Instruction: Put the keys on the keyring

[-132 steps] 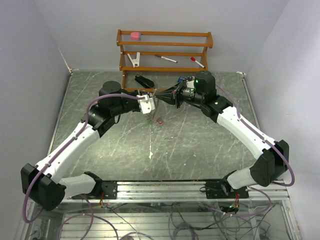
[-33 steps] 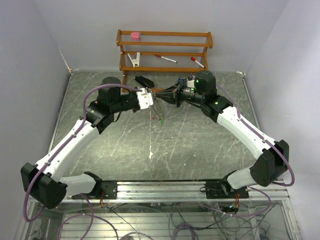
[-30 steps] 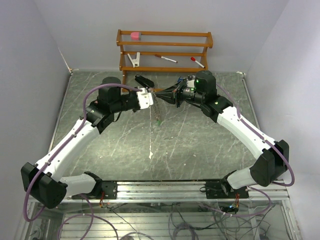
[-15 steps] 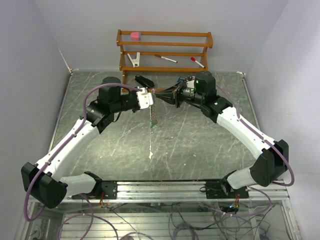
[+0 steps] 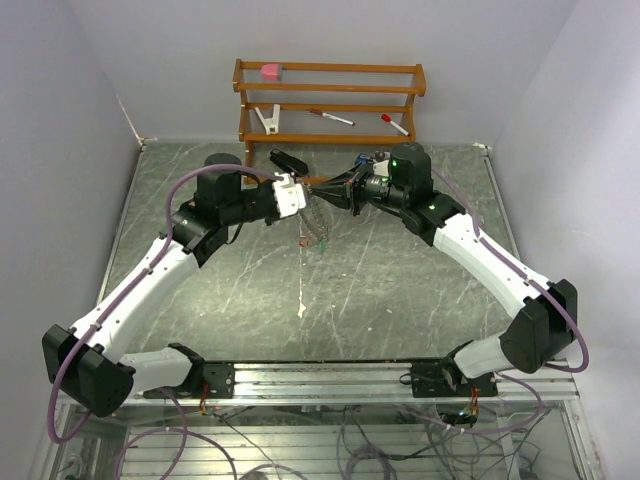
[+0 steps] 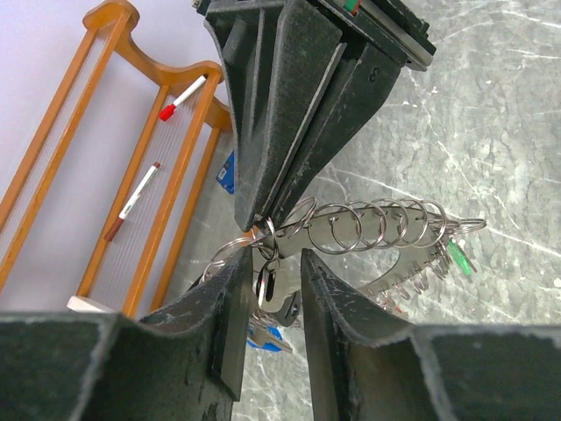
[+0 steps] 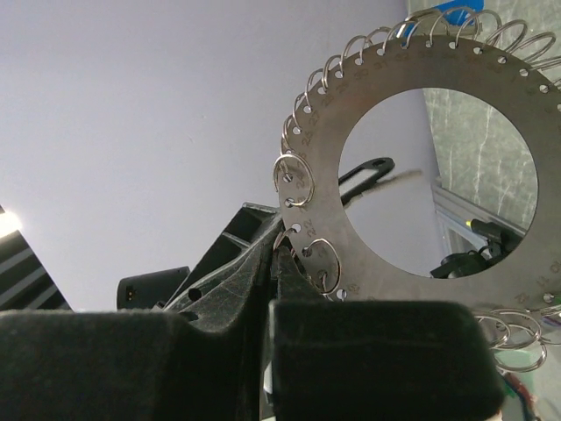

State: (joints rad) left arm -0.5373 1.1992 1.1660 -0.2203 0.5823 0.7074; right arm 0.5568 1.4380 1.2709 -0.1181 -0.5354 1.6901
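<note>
The keyring (image 7: pixel 316 149) is a flat grey metal ring with numbered holes and small wire loops round its rim. My right gripper (image 7: pixel 279 250) is shut on its rim and holds it above the table (image 5: pixel 400 280). In the top view the keyring (image 5: pixel 315 225) hangs between both grippers. My left gripper (image 6: pixel 272 263) is open, its fingers on either side of the keyring's rim. A blue-tagged key (image 6: pixel 263 338) and a green tag (image 6: pixel 460 257) hang from the keyring (image 6: pixel 377 230). From above, the left gripper (image 5: pixel 300 195) faces the right gripper (image 5: pixel 328 190).
A wooden rack (image 5: pixel 330 100) stands at the back wall with two red-capped pens (image 5: pixel 330 117), a white clip (image 5: pixel 268 120) and a pink thing (image 5: pixel 270 71). A black object (image 5: pixel 288 160) lies in front of the rack. Grey walls close both sides.
The left gripper moved a little near the right gripper's tip. The hanging keyring has swung and turned under the two grippers. The right arm has stayed still.
</note>
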